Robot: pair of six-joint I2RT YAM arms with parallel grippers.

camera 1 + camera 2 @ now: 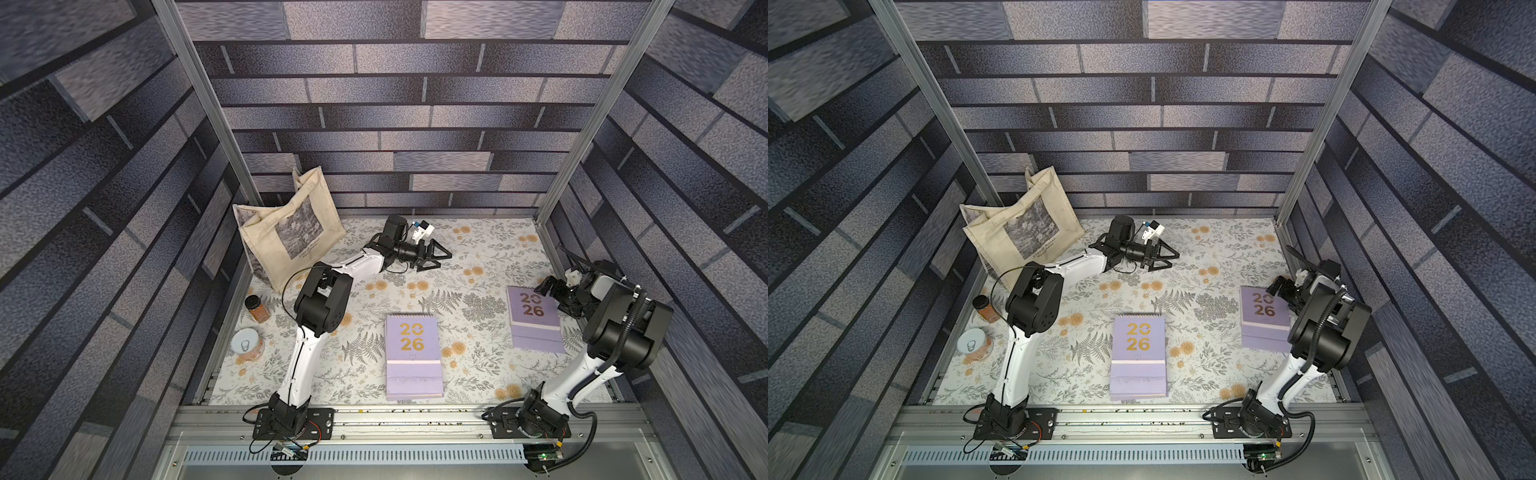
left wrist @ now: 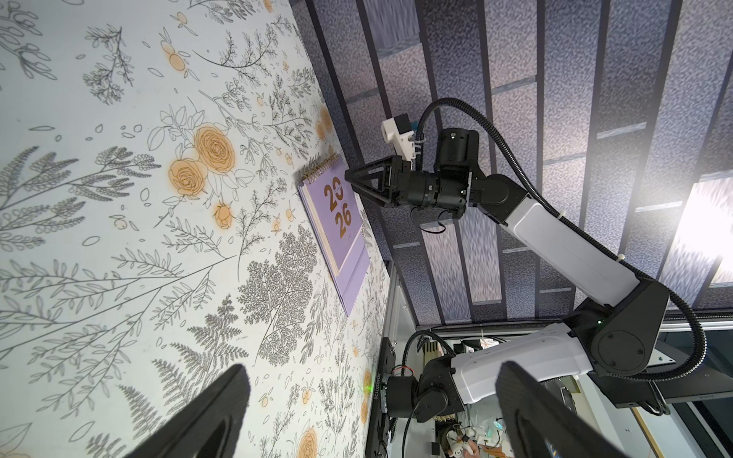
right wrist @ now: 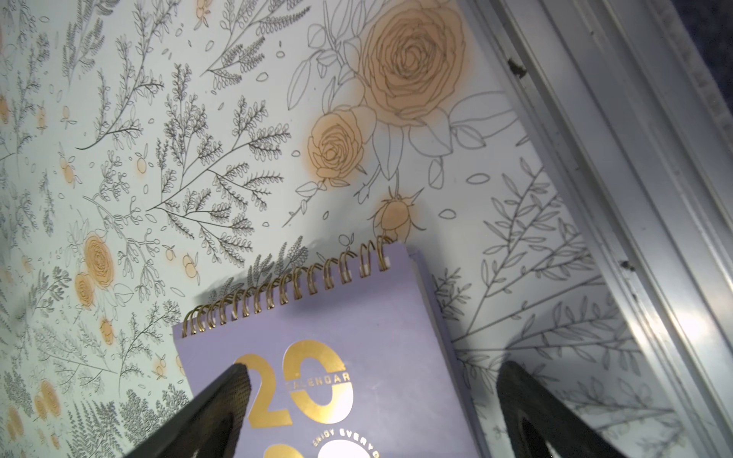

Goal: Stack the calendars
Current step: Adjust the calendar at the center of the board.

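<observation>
I read this as partly done. In both top views I see 2 lavender lots of calendars lying flat on the tabletop (image 1: pixel 490 257), well apart from each other. The centre pile (image 1: pixel 413 357) sits near the front edge between the 2 arm bases, cover up with the gold numerals showing. Stepped lavender edges and a pale strip below the cover make me think several are already stacked there, though I cannot count them. I cannot pick out a peach one for certain.

The right calendar (image 1: pixel 534 318) lies near the right wall, spiral end pointing to the back. Whether it is 1 calendar or more I cannot tell from its edges. My judgement is that this lot has yet to go onto the centre pile, and that is the main work left.

The right hand (image 1: pixel 546 286) is at the far right corner of the right calendar with its fingers spread wide. In the right wrist view, 1 finger (image 3: pixel 234 380) lies over the cover beside the "20", and the other finger is off the side edge, over the floral tabletop. Nothing is pinched. The left wrist view shows the fingertips low by the spiral end, but I cannot tell whether they touch the cover.

The left hand (image 1: pixel 449 256) hovers over the back of the tabletop, beside the tote bag (image 1: pixel 286 237), spread wide and empty. A spice jar (image 1: pixel 257 308) and a tin (image 1: pixel 247 345) stand by the left edge, apart from both lots.
</observation>
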